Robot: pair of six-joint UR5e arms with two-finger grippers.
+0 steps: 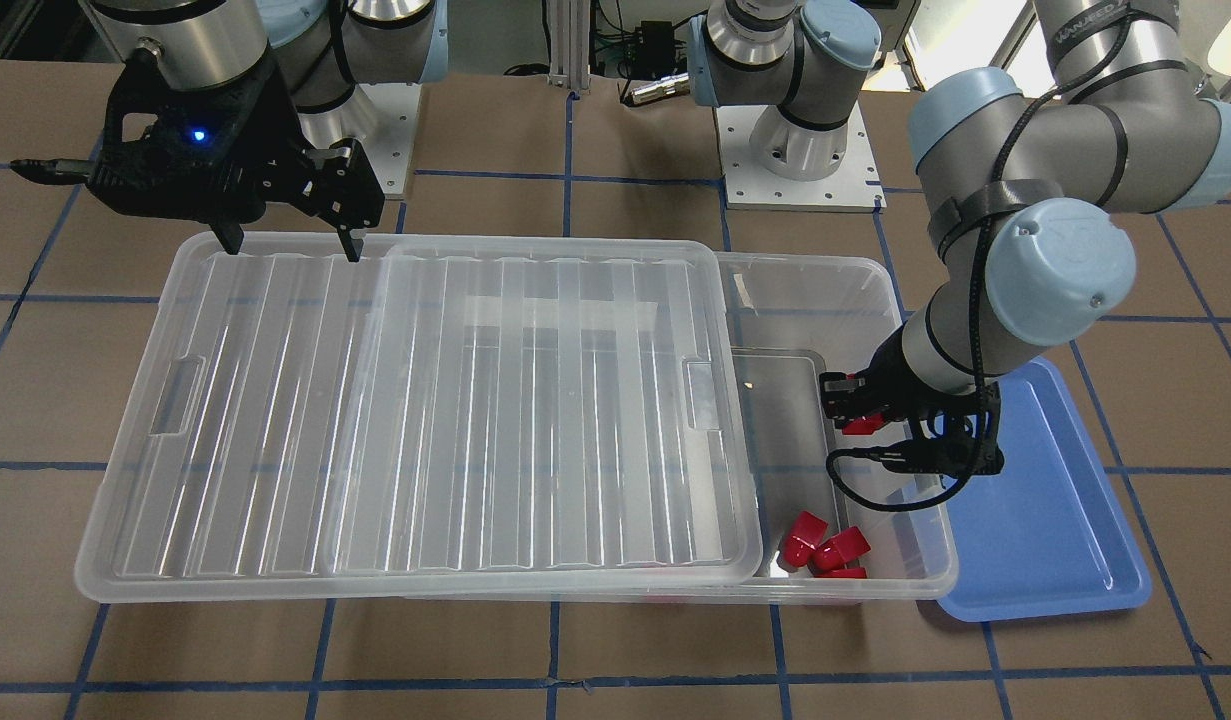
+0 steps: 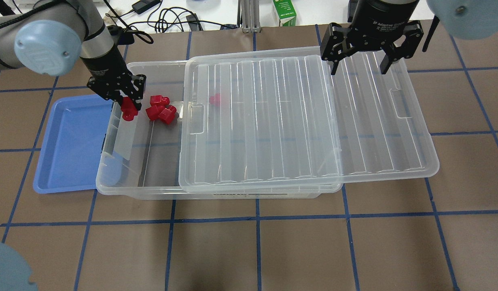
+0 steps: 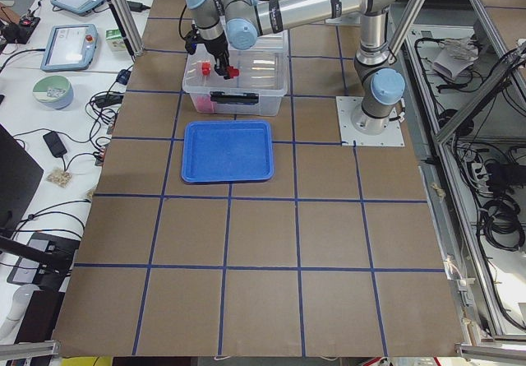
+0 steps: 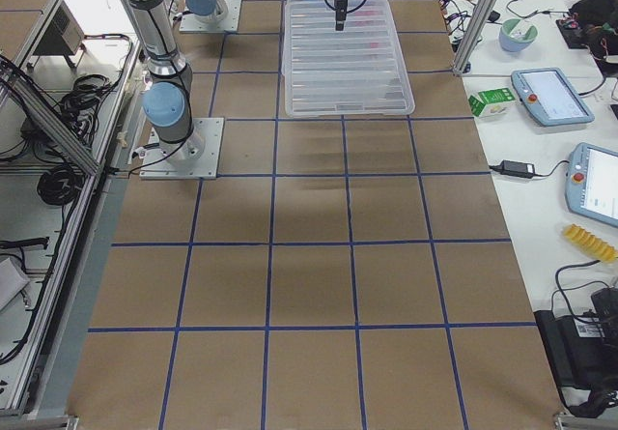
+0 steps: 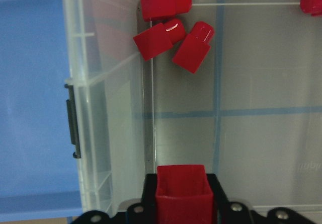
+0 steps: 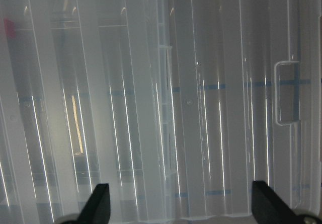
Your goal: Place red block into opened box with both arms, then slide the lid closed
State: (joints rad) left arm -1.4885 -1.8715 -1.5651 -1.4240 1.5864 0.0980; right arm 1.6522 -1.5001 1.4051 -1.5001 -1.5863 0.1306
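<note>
- The red block (image 2: 128, 111) is hanging inside the open 9 o'clock end of the box (image 2: 135, 192), close to that end wall. Whether it is touching the floor cannot be told.
- The left gripper (image 2: 128, 104) is clamping this block between its fingers; in the left wrist view the block is filling the gap between them.
- Three loose red blocks (image 2: 160, 110) are lying on the box floor in a tight cluster at 3 o'clock of the held block, near it but apart.
- A fourth loose block (image 2: 215, 99) is showing dimly through the lid, further toward 3 o'clock.
- The lid (image 2: 297, 117) is resting flat on the box. It is covering all but the 9 o'clock end and overhanging well past the 3 o'clock end.
- The right gripper (image 2: 358, 72) is hovering over the lid's 12 o'clock edge, toward its 3 o'clock end. Its fingers are spread wide and holding nothing. The fingertips are not touching the lid.
- A blue tray (image 2: 70, 141) is sitting on the table at 9 o'clock of the box, its edge tucked against the box end.
</note>
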